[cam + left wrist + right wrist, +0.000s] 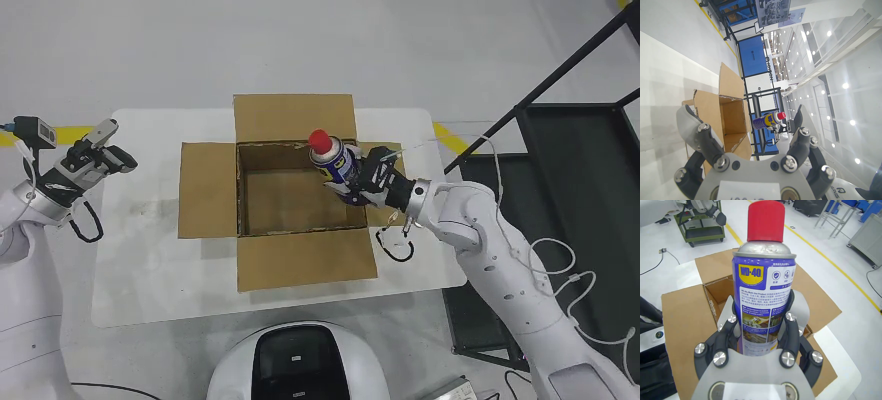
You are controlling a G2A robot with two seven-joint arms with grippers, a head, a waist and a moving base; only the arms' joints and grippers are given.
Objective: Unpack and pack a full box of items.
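Note:
An open cardboard box [262, 248] with its four flaps folded out stands mid-table; what I see of its inside [290, 200] is bare. My right gripper [358, 178] is shut on a blue spray can [335, 161] with a red cap [319, 140], holding it above the box's right rim. In the right wrist view the spray can [762, 291] rises between the fingers [791, 321], with the box [685, 317] beneath. My left gripper [112, 145] hovers open at the table's far left edge. From the left wrist view the box [730, 117] and the spray can [766, 121] lie beyond its open fingers [689, 123].
The white table [150, 270] has bare room left of and in front of the box. A dark metal rack [560, 140] stands close by the table's right side, next to the right arm.

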